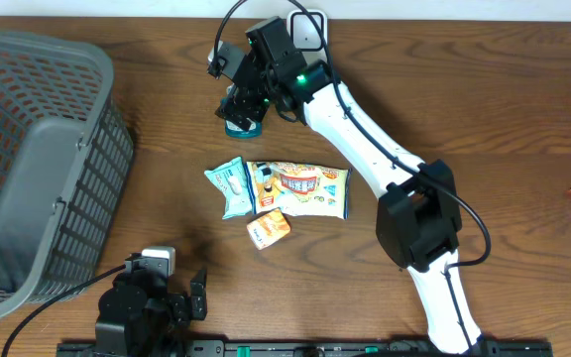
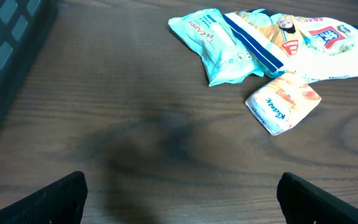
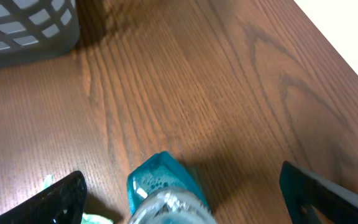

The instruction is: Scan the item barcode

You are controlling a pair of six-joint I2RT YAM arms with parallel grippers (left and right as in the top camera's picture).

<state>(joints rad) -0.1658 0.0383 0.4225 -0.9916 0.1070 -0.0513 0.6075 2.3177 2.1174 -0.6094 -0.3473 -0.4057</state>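
Right pincer [image 3: 187, 198], jaws wide, over a teal bottle [image 3: 160, 183] on the far bench [image 3: 197, 74]; left pincer [image 2: 179, 199], wide and empty, at the near edge, facing packets [image 2: 229, 50].

Left wrist view: I read "Kleenex" in blue script on the small orange pack [image 2: 284, 102]. The teal packet [image 2: 222, 53] has lettering that looks like "LAPPY", but I'm not certain. The big snack bag [image 2: 337, 46] carries red print too blurred for me to read. I can't read anything in the overhead or right wrist views.
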